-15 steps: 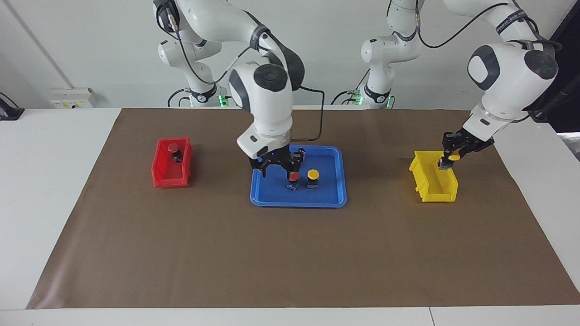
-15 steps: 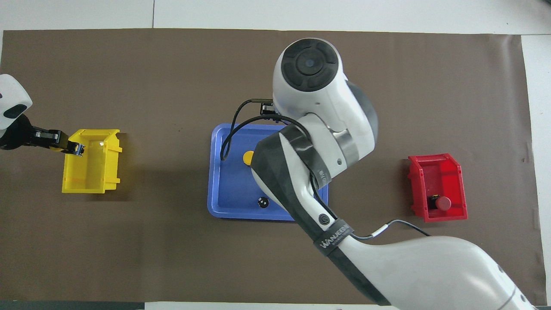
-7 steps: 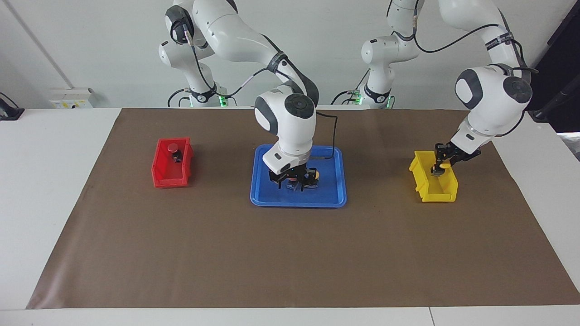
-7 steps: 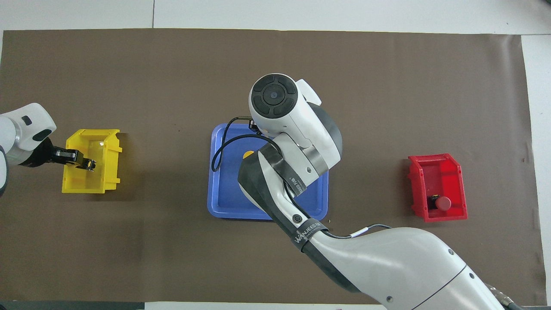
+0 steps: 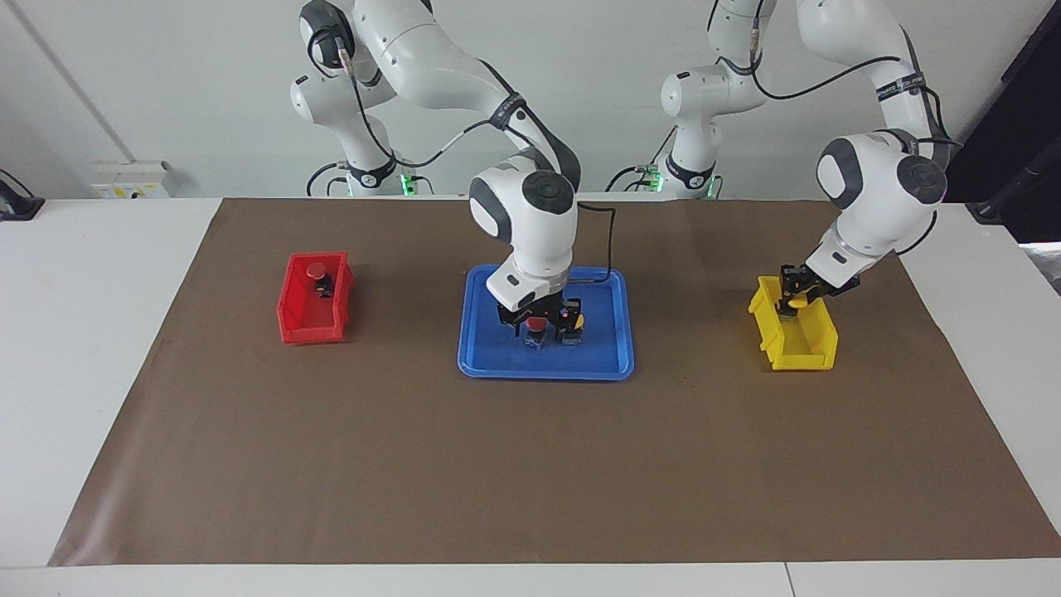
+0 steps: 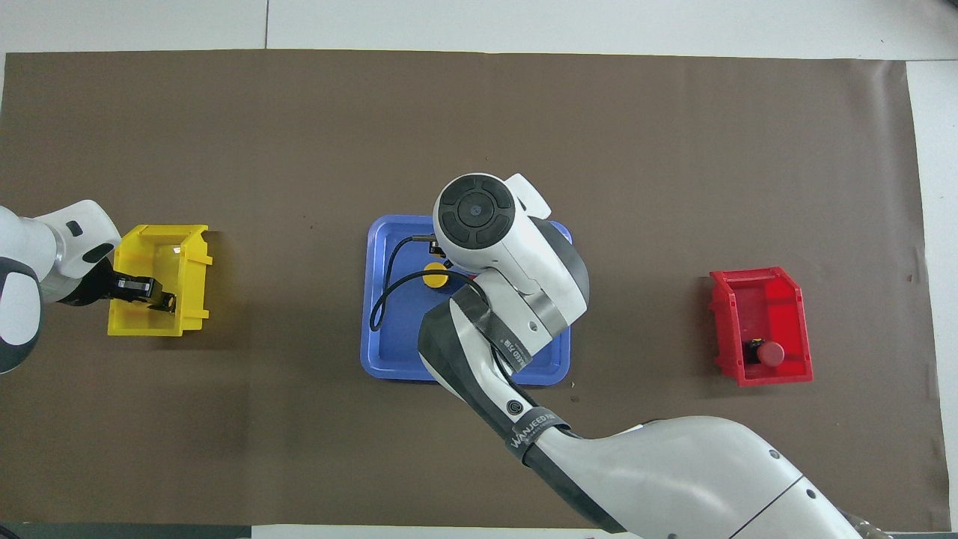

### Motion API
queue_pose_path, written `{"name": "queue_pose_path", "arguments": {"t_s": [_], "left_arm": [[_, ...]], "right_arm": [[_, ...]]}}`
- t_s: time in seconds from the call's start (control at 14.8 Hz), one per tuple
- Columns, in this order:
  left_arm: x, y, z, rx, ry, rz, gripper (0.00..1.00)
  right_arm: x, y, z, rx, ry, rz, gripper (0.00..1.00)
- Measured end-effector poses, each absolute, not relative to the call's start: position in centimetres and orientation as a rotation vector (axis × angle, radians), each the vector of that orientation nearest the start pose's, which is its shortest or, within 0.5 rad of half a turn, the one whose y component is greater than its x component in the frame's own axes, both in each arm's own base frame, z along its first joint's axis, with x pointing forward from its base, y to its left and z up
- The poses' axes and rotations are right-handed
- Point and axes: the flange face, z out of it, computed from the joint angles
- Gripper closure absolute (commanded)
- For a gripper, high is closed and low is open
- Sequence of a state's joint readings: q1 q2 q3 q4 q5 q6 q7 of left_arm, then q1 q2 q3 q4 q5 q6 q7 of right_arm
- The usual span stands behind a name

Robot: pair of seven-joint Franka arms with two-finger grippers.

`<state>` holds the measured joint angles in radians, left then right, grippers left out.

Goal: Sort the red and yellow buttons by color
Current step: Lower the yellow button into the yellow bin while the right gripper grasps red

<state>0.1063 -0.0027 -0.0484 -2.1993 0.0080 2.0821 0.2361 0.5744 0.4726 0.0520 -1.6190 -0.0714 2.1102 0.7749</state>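
Robotics lab, two white arms [image 5: 530,207] on white bench [image 5: 99,348]; plain wall [image 5: 166,83]

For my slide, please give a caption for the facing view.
Right gripper at red button on blue tray.

Tray [image 5: 617,352] between two bins, apparently.

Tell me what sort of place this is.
Probably a robotics lab bench: two white Franka arms at a white table with a brown mat, a blue tray between red and yellow sorting bins.
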Motion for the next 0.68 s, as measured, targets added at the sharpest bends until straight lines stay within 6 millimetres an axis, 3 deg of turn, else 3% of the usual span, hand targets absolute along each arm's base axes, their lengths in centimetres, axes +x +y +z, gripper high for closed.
{"name": "queue_pose_path", "arguments": {"t_s": [0.07, 0.14, 0.2, 0.27, 0.34, 0.41, 0.61, 0.68], "left_arm": [[51.41, 3.11, 37.28, -3.133, 0.284, 0.174, 0.97], [51.33, 3.16, 37.12, -3.133, 0.283, 0.167, 0.87], [51.24, 3.15, 37.0, -3.133, 0.283, 0.164, 0.62], [51.2, 3.15, 36.97, -3.133, 0.282, 0.162, 0.45], [51.19, 3.15, 37.01, -3.133, 0.282, 0.158, 0.37], [51.19, 3.15, 37.08, -3.133, 0.282, 0.155, 0.3], [51.18, 3.12, 37.46, -3.132, 0.281, 0.145, 0.23], [51.19, 3.09, 37.72, -3.131, 0.282, 0.145, 0.16]], "right_arm": [[55.53, 39.25, 35.13, -3.15, 0.186, -0.065, 0.27], [55.42, 39.19, 35.02, -3.15, 0.185, -0.065, 0.27], [55.31, 39.13, 34.9, -3.152, 0.185, -0.062, 0.27], [55.2, 39.07, 34.75, -3.154, 0.185, -0.057, 0.28], [55.05, 39.04, 34.65, -3.156, 0.184, -0.053, 0.28], [54.89, 39.08, 34.62, -3.156, 0.181, -0.05, 0.28], [54.7, 39.09, 34.7, -3.153, 0.182, -0.046, 0.28], [54.64, 39.12, 34.68, -3.146, 0.19, -0.035, 0.28]]}}
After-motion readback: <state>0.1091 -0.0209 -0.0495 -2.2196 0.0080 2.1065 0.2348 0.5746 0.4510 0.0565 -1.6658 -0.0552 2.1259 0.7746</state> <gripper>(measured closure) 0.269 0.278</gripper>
